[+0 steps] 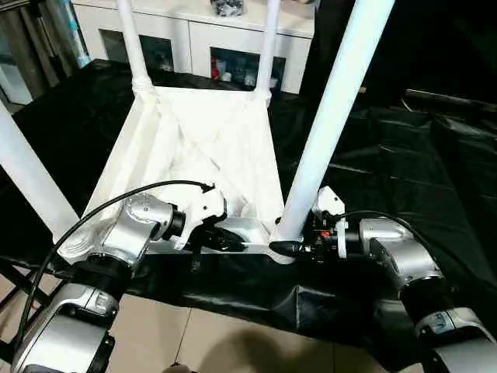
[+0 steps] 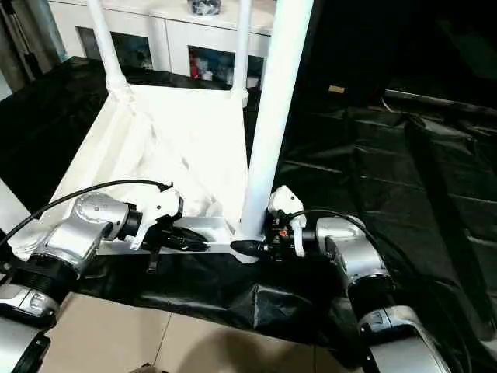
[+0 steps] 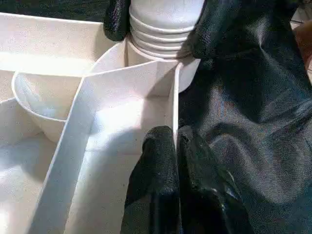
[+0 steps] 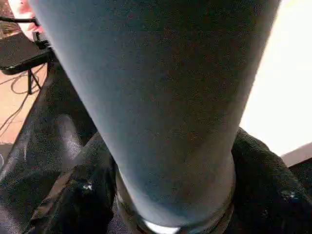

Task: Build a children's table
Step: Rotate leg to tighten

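Observation:
The children's table lies upside down on a black sheet, its ribbed white top (image 1: 194, 148) facing up. All four white legs stand in the corner sockets: near right (image 1: 334, 109), near left (image 1: 27, 175), far left (image 1: 132, 43), far right (image 1: 266, 47). My left gripper (image 3: 176, 139) is shut on the thin near rim wall of the top, close to the near right socket. My right gripper (image 1: 286, 247) is shut on the base of the near right leg (image 4: 161, 97), one black finger (image 4: 83, 195) on each side of it.
A white cabinet (image 1: 194, 31) with glass-fronted compartments stands behind the table. The black sheet (image 1: 388, 155) spreads wide to the right and drops off at the near edge above the tiled floor (image 1: 233, 342). A black cable (image 1: 116, 202) loops over my left wrist.

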### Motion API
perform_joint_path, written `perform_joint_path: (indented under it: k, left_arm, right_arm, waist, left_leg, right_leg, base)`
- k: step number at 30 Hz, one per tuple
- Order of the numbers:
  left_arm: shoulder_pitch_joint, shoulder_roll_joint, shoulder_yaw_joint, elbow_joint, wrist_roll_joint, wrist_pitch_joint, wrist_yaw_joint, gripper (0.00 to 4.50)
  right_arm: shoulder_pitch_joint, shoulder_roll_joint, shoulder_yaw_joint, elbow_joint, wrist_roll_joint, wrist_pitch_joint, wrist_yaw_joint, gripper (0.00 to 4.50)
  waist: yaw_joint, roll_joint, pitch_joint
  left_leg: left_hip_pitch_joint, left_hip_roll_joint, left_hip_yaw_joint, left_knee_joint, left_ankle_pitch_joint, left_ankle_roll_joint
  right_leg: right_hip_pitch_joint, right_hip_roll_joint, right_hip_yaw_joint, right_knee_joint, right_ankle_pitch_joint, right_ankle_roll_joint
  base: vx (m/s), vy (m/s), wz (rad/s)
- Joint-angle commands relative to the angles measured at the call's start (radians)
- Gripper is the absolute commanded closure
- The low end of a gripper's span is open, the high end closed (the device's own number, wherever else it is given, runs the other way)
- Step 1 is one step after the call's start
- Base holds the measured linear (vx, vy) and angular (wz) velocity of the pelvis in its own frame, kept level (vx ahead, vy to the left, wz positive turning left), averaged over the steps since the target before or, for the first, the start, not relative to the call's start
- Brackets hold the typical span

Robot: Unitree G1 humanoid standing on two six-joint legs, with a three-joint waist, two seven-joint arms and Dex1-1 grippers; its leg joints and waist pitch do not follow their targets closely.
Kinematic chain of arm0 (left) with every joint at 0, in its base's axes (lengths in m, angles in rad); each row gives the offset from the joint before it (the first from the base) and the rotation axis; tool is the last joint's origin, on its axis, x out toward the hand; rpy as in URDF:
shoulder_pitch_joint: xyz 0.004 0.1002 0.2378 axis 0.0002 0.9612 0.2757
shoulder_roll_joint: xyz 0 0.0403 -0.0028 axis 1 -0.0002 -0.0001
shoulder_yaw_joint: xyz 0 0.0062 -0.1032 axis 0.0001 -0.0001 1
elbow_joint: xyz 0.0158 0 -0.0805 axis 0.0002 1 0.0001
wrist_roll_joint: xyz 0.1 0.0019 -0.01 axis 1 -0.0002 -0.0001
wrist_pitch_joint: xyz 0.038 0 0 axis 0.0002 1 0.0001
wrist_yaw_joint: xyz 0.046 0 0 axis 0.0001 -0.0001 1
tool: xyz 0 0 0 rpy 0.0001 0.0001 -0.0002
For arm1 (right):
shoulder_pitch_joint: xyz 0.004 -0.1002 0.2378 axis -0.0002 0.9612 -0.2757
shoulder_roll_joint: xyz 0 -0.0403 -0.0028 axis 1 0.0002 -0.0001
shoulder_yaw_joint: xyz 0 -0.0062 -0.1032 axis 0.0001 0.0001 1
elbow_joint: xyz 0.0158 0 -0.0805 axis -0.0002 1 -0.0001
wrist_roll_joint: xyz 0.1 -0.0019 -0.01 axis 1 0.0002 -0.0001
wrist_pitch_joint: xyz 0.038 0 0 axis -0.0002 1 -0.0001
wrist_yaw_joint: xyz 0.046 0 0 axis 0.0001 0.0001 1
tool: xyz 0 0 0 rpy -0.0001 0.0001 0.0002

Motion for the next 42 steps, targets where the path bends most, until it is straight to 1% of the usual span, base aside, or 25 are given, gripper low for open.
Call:
perform_joint_path:
  k: [1, 2, 4, 5, 7, 8, 10, 11, 12, 15, 16, 18, 19, 20, 21, 22, 25, 29, 31, 32, 34, 36, 40, 41, 42]
  left_arm:
    - [0.011, -0.047, -0.017, 0.031, -0.018, -0.006, 0.021, 4.5]
    - [-0.004, -0.065, 0.0, 0.056, -0.011, -0.004, 0.082, 4.5]
    - [-0.013, -0.077, 0.011, 0.069, -0.01, 0.0, 0.115, 4.5]
    - [-0.034, -0.102, 0.029, 0.09, -0.006, 0.016, 0.183, 4.5]
    - [-0.048, -0.118, 0.036, 0.101, -0.003, 0.025, 0.221, 4.5]
    - [-0.052, -0.124, 0.038, 0.105, -0.001, 0.027, 0.23, 4.5]
    - [-0.084, -0.172, 0.044, 0.125, 0.01, 0.047, 0.315, 4.5]
    - [-0.088, -0.178, 0.045, 0.127, 0.012, 0.05, 0.325, 4.5]
    - [-0.098, -0.198, 0.047, 0.131, 0.015, 0.057, 0.356, 4.5]
    - [-0.107, -0.23, 0.042, 0.132, 0.025, 0.061, 0.403, 4.5]
    - [-0.106, -0.242, 0.036, 0.124, 0.027, 0.064, 0.407, 4.5]
    - [-0.102, -0.258, 0.028, 0.113, 0.034, 0.064, 0.412, 4.5]
    - [-0.098, -0.264, 0.025, 0.105, 0.033, 0.068, 0.411, 4.5]
    - [-0.093, -0.27, 0.023, 0.098, 0.031, 0.068, 0.411, 4.5]
    - [-0.09, -0.269, 0.023, 0.096, 0.03, 0.065, 0.409, 4.5]
    - [-0.087, -0.266, 0.022, 0.093, 0.028, 0.064, 0.404, 4.5]
    - [-0.077, -0.247, 0.021, 0.09, 0.022, 0.046, 0.369, 4.5]
    - [-0.047, -0.201, 0.013, 0.06, 0.007, 0.009, 0.272, 4.5]
    - [-0.042, -0.194, 0.012, 0.054, 0.002, -0.002, 0.251, 4.5]
    - [-0.025, -0.164, 0.004, 0.033, -0.006, -0.013, 0.191, 4.5]
    - [-0.012, -0.14, 0.0, 0.018, -0.014, -0.014, 0.145, 4.5]
    - [-0.007, -0.126, -0.002, 0.011, -0.017, -0.014, 0.12, 4.5]
    - [-0.002, -0.083, -0.004, 0.019, -0.015, -0.04, 0.046, 4.5]
    - [-0.003, -0.078, -0.003, 0.024, -0.014, -0.041, 0.037, 4.5]
    - [-0.006, -0.072, -0.003, 0.028, -0.012, -0.046, 0.031, 4.5]
  right_arm:
    - [0.004, 0.021, 0.009, -0.014, 0.003, 0.016, -0.025, 1.73]
    - [-0.004, 0.046, -0.01, 0.007, 0.001, 0.01, -0.085, 1.74]
    - [-0.014, 0.064, -0.025, 0.032, -0.007, 0.006, -0.145, 1.74]
    - [-0.035, 0.098, -0.052, 0.084, -0.024, 0.0, -0.275, 1.74]
    - [-0.048, 0.12, -0.068, 0.116, -0.033, -0.001, -0.357, 1.75]
    - [-0.053, 0.128, -0.073, 0.125, -0.035, 0.001, -0.384, 1.75]
    - [-0.088, 0.189, -0.108, 0.2, -0.043, 0.005, -0.577, 1.75]
    - [-0.092, 0.197, -0.111, 0.209, -0.045, 0.004, -0.6, 1.75]
    - [-0.106, 0.219, -0.124, 0.229, -0.042, 0.016, -0.659, 1.75]
    - [-0.126, 0.256, -0.144, 0.254, -0.044, 0.01, -0.752, 1.75]
    - [-0.129, 0.269, -0.146, 0.256, -0.046, -0.003, -0.759, 1.2]
    - [-0.132, 0.282, -0.138, 0.263, -0.07, -0.031, -0.786, 1.06]
    - [-0.133, 0.289, -0.139, 0.264, -0.062, -0.035, -0.766, 1.06]
    - [-0.139, 0.291, -0.134, 0.267, -0.057, -0.046, -0.741, 0.85]
    - [-0.14, 0.286, -0.126, 0.266, -0.064, -0.054, -0.733, 0.7]
    - [-0.14, 0.279, -0.115, 0.263, -0.072, -0.062, -0.719, 0.63]
    - [-0.13, 0.251, -0.096, 0.235, -0.071, -0.068, -0.642, 0.41]
    - [-0.09, 0.177, -0.051, 0.159, -0.061, -0.086, -0.427, 0.41]
    - [-0.083, 0.166, -0.047, 0.146, -0.058, -0.086, -0.396, 0.41]
    - [-0.064, 0.124, -0.035, 0.106, -0.044, -0.071, -0.297, 0.41]
    - [-0.05, 0.09, -0.026, 0.078, -0.034, -0.059, -0.219, 0.41]
    - [-0.042, 0.066, -0.016, 0.06, -0.025, -0.046, -0.169, 0.41]
    - [-0.018, 0.005, 0.006, 0.004, -0.009, -0.008, -0.037, 0.41]
    - [-0.016, -0.001, 0.007, 0.0, -0.009, -0.006, -0.024, 0.65]
    - [-0.014, -0.006, 0.008, -0.005, -0.009, -0.002, -0.013, 0.74]
  waist:
    - [-0.001, -0.009, -0.053]
    - [-0.002, -0.01, -0.051]
    - [-0.006, -0.011, -0.049]
    - [-0.011, -0.012, -0.049]
    - [-0.023, -0.013, -0.048]
    - [-0.024, -0.012, -0.048]
    - [-0.032, -0.011, -0.045]
    - [-0.034, -0.011, -0.048]
    - [-0.035, -0.008, -0.049]
    - [-0.038, -0.008, -0.049]
    - [-0.038, -0.009, -0.051]
    - [-0.037, -0.009, -0.054]
    - [-0.038, -0.009, -0.054]
    - [-0.032, -0.007, -0.056]
    - [-0.032, -0.008, -0.055]
    - [-0.031, -0.009, -0.056]
    - [-0.03, -0.01, -0.057]
    - [-0.022, -0.011, -0.057]
    - [-0.021, -0.011, -0.057]
    - [-0.018, -0.011, -0.056]
    - [-0.016, -0.01, -0.056]
    - [-0.013, -0.01, -0.053]
    - [-0.004, -0.012, -0.053]
    - [-0.002, -0.012, -0.053]
    - [-0.001, -0.012, -0.053]
  left_leg:
    - [0.013, 0.037, -0.015, -0.068, -0.244, 0.032]
    - [0.015, 0.036, -0.016, -0.07, -0.258, 0.026]
    - [0.017, 0.034, -0.019, -0.071, -0.283, 0.011]
    - [0.019, 0.035, -0.02, -0.072, -0.292, -0.001]
    - [0.015, 0.032, -0.026, -0.074, -0.308, -0.015]
    - [0.016, 0.033, -0.027, -0.074, -0.312, -0.015]
    - [0.02, 0.031, -0.025, -0.072, -0.328, -0.013]
    - [0.019, 0.029, -0.028, -0.072, -0.331, -0.016]
    - [0.017, 0.031, -0.029, -0.074, -0.324, -0.017]
    - [0.018, 0.032, -0.025, -0.073, -0.319, -0.009]
    - [0.015, 0.033, -0.024, -0.074, -0.308, -0.007]
    - [0.013, 0.033, -0.022, -0.072, -0.283, 0.0]
    - [0.013, 0.032, -0.02, -0.072, -0.276, 0.001]
    - [0.017, 0.033, -0.016, -0.067, -0.257, 0.015]
    - [0.016, 0.032, -0.015, -0.067, -0.254, 0.019]
    - [0.009, 0.031, -0.016, -0.068, -0.239, 0.026]
    - [0.009, 0.031, -0.015, -0.067, -0.221, 0.04]
    - [0.007, 0.033, -0.015, -0.065, -0.213, 0.058]
    - [0.007, 0.035, -0.015, -0.066, -0.209, 0.061]
    - [0.01, 0.034, -0.015, -0.066, -0.214, 0.063]
    - [0.01, 0.037, -0.015, -0.066, -0.215, 0.065]
    - [0.011, 0.038, -0.014, -0.068, -0.225, 0.063]
    - [0.011, 0.04, -0.013, -0.068, -0.234, 0.051]
    - [0.011, 0.04, -0.013, -0.067, -0.234, 0.048]
    - [0.01, 0.04, -0.013, -0.067, -0.232, 0.046]
  right_leg:
    - [0.036, -0.072, 0.049, -0.082, -0.306, -0.189]
    - [0.033, -0.073, 0.049, -0.086, -0.339, -0.18]
    - [0.031, -0.075, 0.049, -0.093, -0.392, -0.166]
    - [0.027, -0.076, 0.05, -0.095, -0.419, -0.159]
    - [0.03, -0.078, 0.046, -0.099, -0.474, -0.142]
    - [0.031, -0.079, 0.045, -0.101, -0.486, -0.136]
    - [0.021, -0.078, 0.048, -0.108, -0.504, -0.132]
    - [0.025, -0.078, 0.045, -0.109, -0.521, -0.123]
    - [0.028, -0.079, 0.045, -0.107, -0.509, -0.124]
    - [0.024, -0.075, 0.049, -0.104, -0.438, -0.145]
    - [0.027, -0.075, 0.049, -0.1, -0.407, -0.151]
    - [0.029, -0.073, 0.05, -0.093, -0.344, -0.166]
    - [0.029, -0.072, 0.05, -0.092, -0.329, -0.171]
    - [0.03, -0.072, 0.052, -0.088, -0.272, -0.193]
    - [0.03, -0.071, 0.052, -0.086, -0.262, -0.197]
    - [0.039, -0.071, 0.051, -0.083, -0.249, -0.197]
    - [0.041, -0.07, 0.05, -0.08, -0.222, -0.202]
    - [0.045, -0.071, 0.05, -0.079, -0.211, -0.202]
    - [0.045, -0.072, 0.05, -0.078, -0.204, -0.206]
    - [0.045, -0.071, 0.05, -0.079, -0.211, -0.207]
    - [0.044, -0.071, 0.05, -0.077, -0.203, -0.212]
    - [0.043, -0.069, 0.049, -0.079, -0.221, -0.214]
    - [0.041, -0.07, 0.048, -0.079, -0.258, -0.202]
    - [0.041, -0.07, 0.049, -0.079, -0.262, -0.2]
    - [0.041, -0.071, 0.049, -0.079, -0.262, -0.2]
  base:
    - [0.0, 0.0, 0.0]
    - [0.0, 0.0, 0.0]
    - [0.0, 0.0, 0.0]
    - [0.0, 0.0, 0.0]
    - [0.0, 0.0, 0.0]
    - [0.0, 0.0, 0.0]
    - [0.0, 0.0, 0.0]
    - [0.0, 0.0, 0.0]
    - [0.0, 0.0, 0.0]
    - [0.0, 0.0, 0.0]
    - [0.0, 0.0, 0.0]
    - [0.0, 0.0, 0.0]
    - [0.0, 0.0, 0.0]
    - [0.0, 0.0, 0.0]
    - [0.0, 0.0, 0.0]
    - [0.0, 0.0, 0.0]
    - [0.0, 0.0, 0.0]
    - [0.0, 0.0, 0.0]
    - [0.0, 0.0, 0.0]
    - [0.0, 0.0, 0.0]
    - [0.0, 0.0, 0.0]
    - [0.0, 0.0, 0.0]
    - [0.0, 0.0, 0.0]
    - [0.0, 0.0, 0.0]
    - [0.0, 0.0, 0.0]
